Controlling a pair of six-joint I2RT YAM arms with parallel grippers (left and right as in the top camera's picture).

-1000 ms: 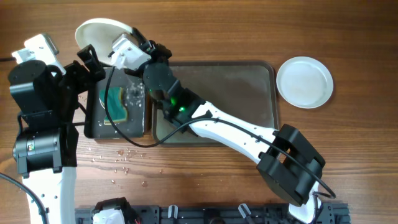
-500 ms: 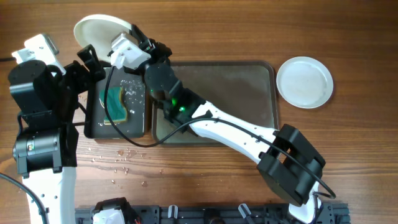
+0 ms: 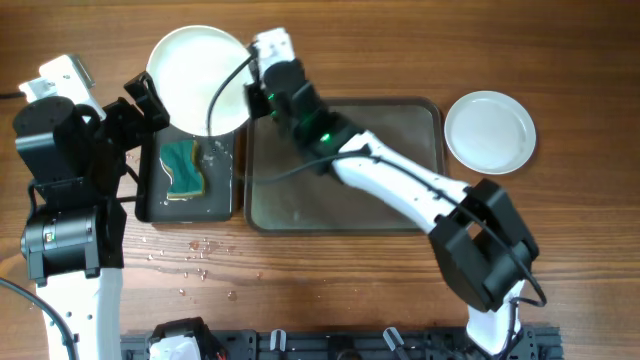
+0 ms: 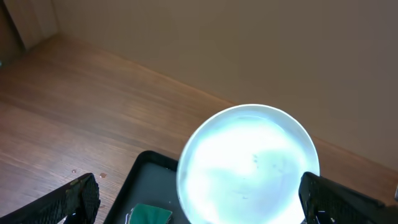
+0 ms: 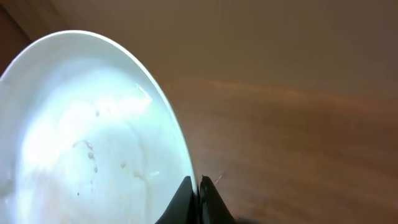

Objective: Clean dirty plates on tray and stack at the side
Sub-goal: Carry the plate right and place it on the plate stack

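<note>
Currently gripped: round white shallow plate (image 3: 200, 75), rim clamped in right hand (image 3: 250, 92), over black glossy tray (image 3: 145, 205), likely so it drains there.
Left hand (image 4: 208, 205): spread wide, empty, nearby.

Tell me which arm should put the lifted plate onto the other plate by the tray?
Right. The right fingers pinch the lifted plate by its rim, and the other plate lies on that arm's side, past the tray. The left fingers are open, empty and far from the other plate.
</note>
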